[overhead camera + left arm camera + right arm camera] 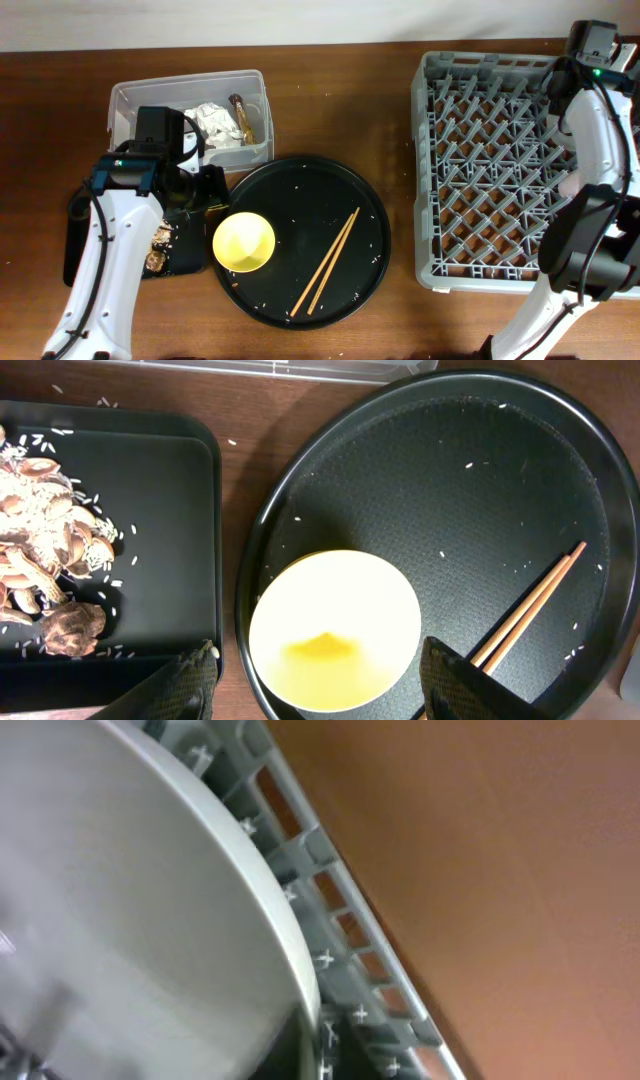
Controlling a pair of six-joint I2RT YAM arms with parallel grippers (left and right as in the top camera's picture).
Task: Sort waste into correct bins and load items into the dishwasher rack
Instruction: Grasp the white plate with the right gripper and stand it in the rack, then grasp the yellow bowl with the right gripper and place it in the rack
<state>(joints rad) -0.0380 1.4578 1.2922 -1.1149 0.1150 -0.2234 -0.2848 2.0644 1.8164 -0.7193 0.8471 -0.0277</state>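
Observation:
My left gripper [320,682] is open, its fingertips higher than the small yellow bowl [335,630], which sits on the round black tray [450,480]; from overhead the gripper [205,190] is just left of the bowl [244,242]. Wooden chopsticks [328,262] lie on the tray to the bowl's right. Food scraps [45,550] lie in the black rectangular tray [170,510]. Tissue [215,122] and the wrapper [243,115] are in the clear tub [125,100]. My right gripper [565,85] holds the pale plate [130,900] at the rack's [490,150] far right corner. The pink cup is partly in view beside my right arm.
Rice grains are scattered over the round tray [300,180] and the rectangular tray. The rack's outer wall [350,990] runs beside the plate, with bare wooden table beyond it. The right arm reaches in over the rack's near side.

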